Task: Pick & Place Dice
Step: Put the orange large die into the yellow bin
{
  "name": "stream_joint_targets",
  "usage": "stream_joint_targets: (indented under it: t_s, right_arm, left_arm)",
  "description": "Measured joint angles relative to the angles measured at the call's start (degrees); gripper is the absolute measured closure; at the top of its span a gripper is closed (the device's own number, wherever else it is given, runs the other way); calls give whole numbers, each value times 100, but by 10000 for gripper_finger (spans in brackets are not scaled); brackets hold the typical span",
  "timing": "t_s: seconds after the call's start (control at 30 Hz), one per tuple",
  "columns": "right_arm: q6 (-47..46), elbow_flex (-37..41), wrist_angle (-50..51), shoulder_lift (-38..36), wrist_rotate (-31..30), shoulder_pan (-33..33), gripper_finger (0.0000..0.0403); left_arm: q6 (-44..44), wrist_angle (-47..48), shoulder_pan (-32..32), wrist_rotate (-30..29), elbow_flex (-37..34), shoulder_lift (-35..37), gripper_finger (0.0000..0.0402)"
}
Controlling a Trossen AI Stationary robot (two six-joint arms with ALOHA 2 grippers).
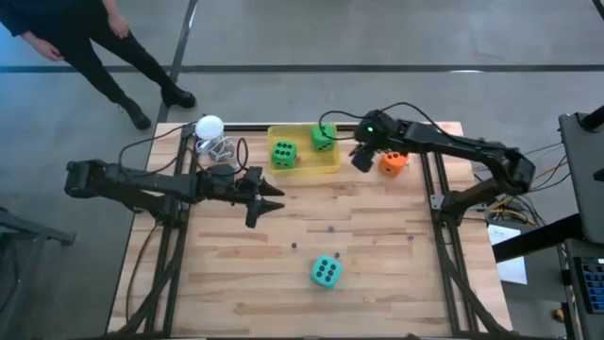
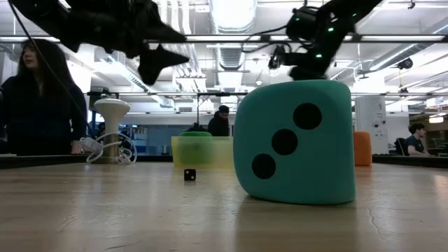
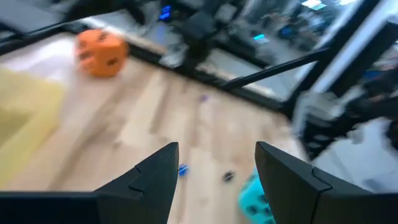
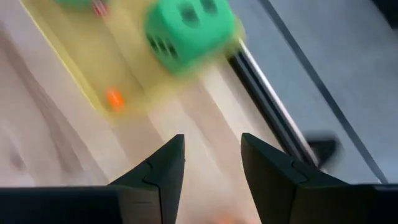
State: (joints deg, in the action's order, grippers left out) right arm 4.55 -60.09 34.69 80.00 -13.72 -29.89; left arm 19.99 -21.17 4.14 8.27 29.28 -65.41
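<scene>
A yellow tray (image 1: 304, 166) stands at the table's far edge. One green die (image 1: 283, 154) lies in it. A second green die (image 1: 324, 137) (image 4: 186, 28) is at the tray's far right corner, tilted. The orange die (image 1: 394, 162) (image 3: 101, 53) rests on the table right of the tray. The teal die (image 1: 326, 272) (image 2: 294, 140) rests near the table's near edge. My right gripper (image 1: 363, 156) (image 4: 211, 155) hovers open and holds nothing, between the tray and the orange die. My left gripper (image 1: 269, 198) (image 3: 216, 165) is open above the table's middle, pointing right.
A white ball on a stand (image 1: 209, 127) with looped cables (image 1: 219, 148) sits left of the tray. Small dark bits (image 1: 330, 227) lie on the wood around the middle. A person (image 1: 94, 42) stands beyond the table's far left corner.
</scene>
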Motion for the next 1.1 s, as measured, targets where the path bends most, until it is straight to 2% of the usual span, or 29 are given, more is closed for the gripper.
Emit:
stream_joint_targets:
  t_s: [0.17,0.33,0.6,0.9,1.1]
  right_arm:
    - [-298,374,738,-530,-541,0,233]
    - [-484,690,1011,-753,-579,2,203]
    - [-781,784,1434,-686,-583,4,159]
    - [-695,789,1711,-675,-602,195,160]
    - [-663,871,1772,-675,-922,355,163]
  left_arm:
    - [-86,449,33,-323,0,237,186]
    - [-331,436,45,-339,2,269,186]
    - [-376,435,127,-339,2,269,186]
    - [-507,438,133,-337,2,269,186]
    - [-507,436,133,-337,2,269,186]
